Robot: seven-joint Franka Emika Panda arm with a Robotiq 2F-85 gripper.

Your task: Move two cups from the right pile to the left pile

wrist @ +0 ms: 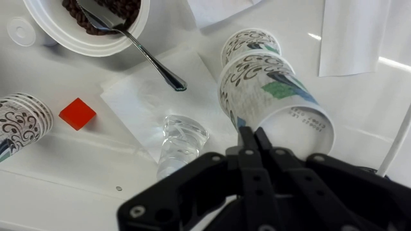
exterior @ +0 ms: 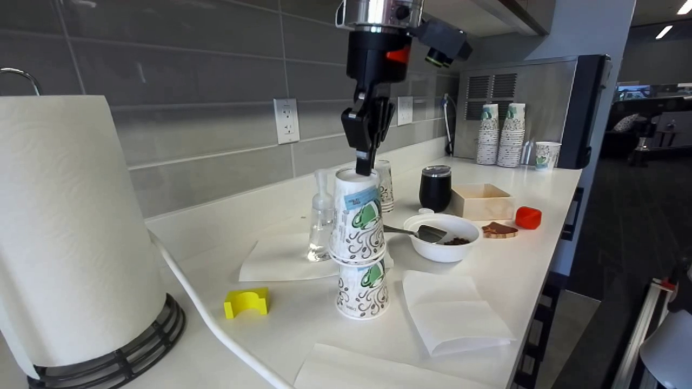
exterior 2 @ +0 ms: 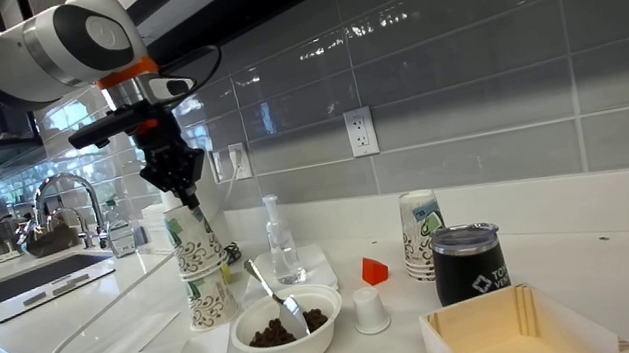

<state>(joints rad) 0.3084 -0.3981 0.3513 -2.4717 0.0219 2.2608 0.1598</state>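
Observation:
Two nested white paper cups [exterior: 358,232] with green and blue print hang upside down below my gripper [exterior: 365,168]. They show in an exterior view [exterior 2: 195,246] and the wrist view [wrist: 266,88]. My fingertips [wrist: 254,130] are shut on the edge of the upper cup's base, one outside and one inside the base recess. The cups sit partway down over the left pile [exterior: 362,292], an upside-down cup whose top is hidden; it also shows in an exterior view [exterior 2: 209,302]. The right pile [exterior 2: 421,235] stands apart, several cups upside down; the wrist view cuts it off [wrist: 22,118].
A clear glass dispenser [exterior 2: 283,247] stands close beside the left pile. A white bowl [exterior 2: 290,352] with dark beans and a spoon is near. A black cup [exterior 2: 470,272], wooden box [exterior 2: 448,347], yellow block [exterior: 246,302] and paper-towel roll [exterior: 81,232] stand around. A white cable [exterior: 203,310] crosses the counter.

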